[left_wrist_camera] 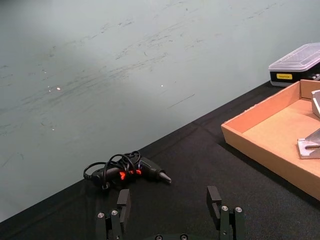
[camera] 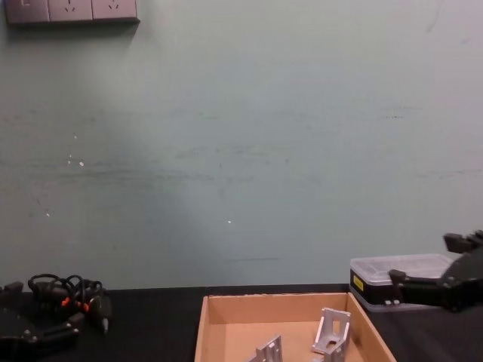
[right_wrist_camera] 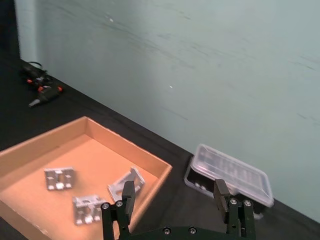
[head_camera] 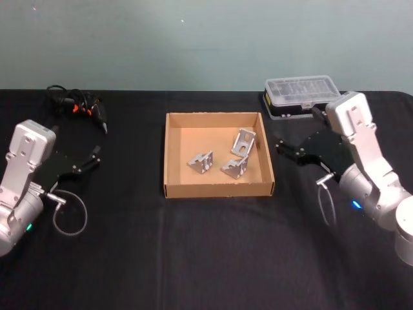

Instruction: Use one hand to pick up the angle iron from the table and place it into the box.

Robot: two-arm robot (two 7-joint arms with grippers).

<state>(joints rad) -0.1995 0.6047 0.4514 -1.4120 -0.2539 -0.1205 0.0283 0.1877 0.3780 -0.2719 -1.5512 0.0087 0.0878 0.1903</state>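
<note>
Three silver angle irons lie inside the tan cardboard box at the middle of the black table. In the right wrist view the same brackets rest on the box floor. My right gripper hovers just right of the box, open and holding nothing; its black fingers are spread wide. On the far left my left gripper is also open and holding nothing, well apart from the box, with its fingers wide apart.
A small black case with a clear lid stands at the back right, behind my right arm. A black corded tool with orange marks lies at the back left. A grey-green wall runs behind the table.
</note>
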